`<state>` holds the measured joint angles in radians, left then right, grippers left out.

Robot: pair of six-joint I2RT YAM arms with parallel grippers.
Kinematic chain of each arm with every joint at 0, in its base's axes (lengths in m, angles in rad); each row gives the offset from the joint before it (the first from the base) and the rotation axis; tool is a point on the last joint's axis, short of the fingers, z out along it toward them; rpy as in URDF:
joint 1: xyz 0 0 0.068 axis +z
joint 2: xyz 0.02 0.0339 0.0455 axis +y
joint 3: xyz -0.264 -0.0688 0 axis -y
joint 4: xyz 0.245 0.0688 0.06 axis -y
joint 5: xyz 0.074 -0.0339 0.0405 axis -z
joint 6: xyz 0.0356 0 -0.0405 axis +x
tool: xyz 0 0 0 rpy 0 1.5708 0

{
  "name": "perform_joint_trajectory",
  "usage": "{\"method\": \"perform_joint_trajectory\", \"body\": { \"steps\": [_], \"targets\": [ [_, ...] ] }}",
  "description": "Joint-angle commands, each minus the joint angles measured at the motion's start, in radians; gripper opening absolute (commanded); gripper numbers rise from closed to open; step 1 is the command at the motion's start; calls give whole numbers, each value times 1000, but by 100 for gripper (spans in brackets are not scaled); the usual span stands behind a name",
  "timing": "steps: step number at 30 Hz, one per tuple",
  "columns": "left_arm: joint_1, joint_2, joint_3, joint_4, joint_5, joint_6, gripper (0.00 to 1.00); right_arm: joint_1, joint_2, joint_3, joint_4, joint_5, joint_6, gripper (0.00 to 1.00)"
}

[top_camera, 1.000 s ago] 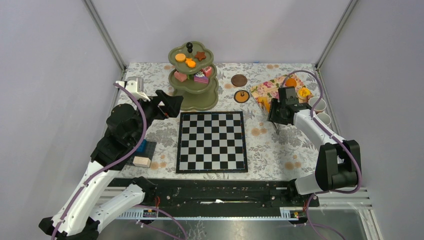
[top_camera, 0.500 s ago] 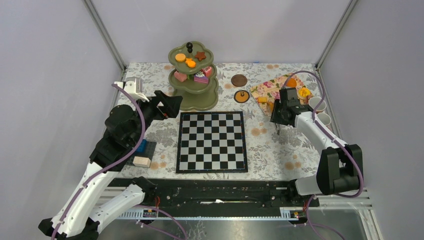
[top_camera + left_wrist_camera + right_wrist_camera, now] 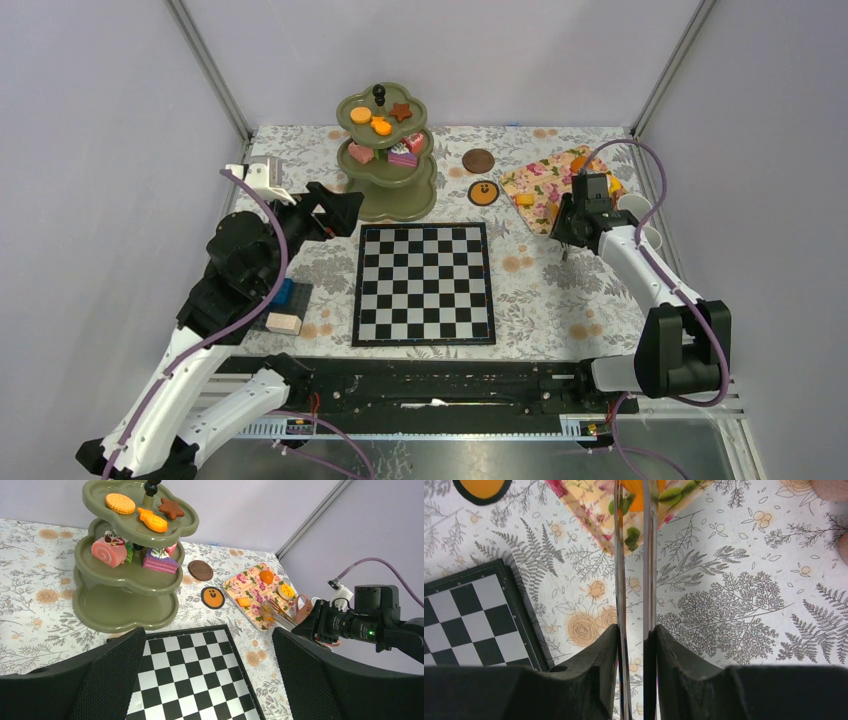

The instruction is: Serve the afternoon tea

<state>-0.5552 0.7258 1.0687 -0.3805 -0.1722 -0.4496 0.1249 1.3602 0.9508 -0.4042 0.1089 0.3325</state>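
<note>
Tongs (image 3: 619, 570) are pinched in my right gripper (image 3: 634, 632), tips at an orange pastry (image 3: 633, 500) on the floral tray (image 3: 584, 505) — the pick-up step, I judge. Next comes a steady squeeze, then a carry to the three-tier stand (image 3: 400, 200). My left gripper (image 3: 207, 680) hangs spread.

The chessboard (image 3: 424, 284) lies centre-table, with a blue block (image 3: 288, 291) and a beige block (image 3: 284, 323) left.

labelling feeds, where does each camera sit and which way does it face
Top external: above, behind the bases, looking down on the table; left arm, right arm show.
Left wrist: on the left arm, facing the green stand; open left end effector below.
Right wrist: on the right arm, looking down at the floral tray; right end effector shut on tongs.
Shared: chessboard in all three.
</note>
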Motion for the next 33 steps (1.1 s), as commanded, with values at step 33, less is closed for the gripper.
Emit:
{"method": "perform_joint_trajectory", "body": {
  "steps": [33],
  "targets": [
    [-3,-55,52,-25,-67,37,99,259,477,943,327,-507,357,20]
  ]
}}
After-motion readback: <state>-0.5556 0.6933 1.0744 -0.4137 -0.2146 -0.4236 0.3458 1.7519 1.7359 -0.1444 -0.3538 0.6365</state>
